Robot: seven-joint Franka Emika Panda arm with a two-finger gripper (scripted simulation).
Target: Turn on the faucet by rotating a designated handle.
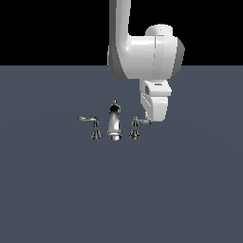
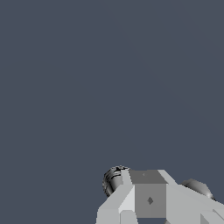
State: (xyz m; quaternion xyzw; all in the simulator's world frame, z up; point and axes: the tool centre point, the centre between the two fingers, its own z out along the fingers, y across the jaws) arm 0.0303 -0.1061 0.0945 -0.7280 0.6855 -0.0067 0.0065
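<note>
Currently white arm's jaws (image 1: 153, 116) sit at the tip of the small chrome right-sweeping lever handle (image 1: 138, 124); can't tell their gap. Shiny chrome faucet (image 1: 114, 122) stands mid grey desk (image 1: 190, 190), open surface all around.

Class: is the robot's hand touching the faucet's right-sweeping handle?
Cannot tell: in the exterior view the hand overlaps the handle tip, hiding any gap or contact.

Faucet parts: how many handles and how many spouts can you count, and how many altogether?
Handles: 2, one with its arm toward the exterior view's left, one with its arm toward the right
Spouts: 1
Total: 3
</note>
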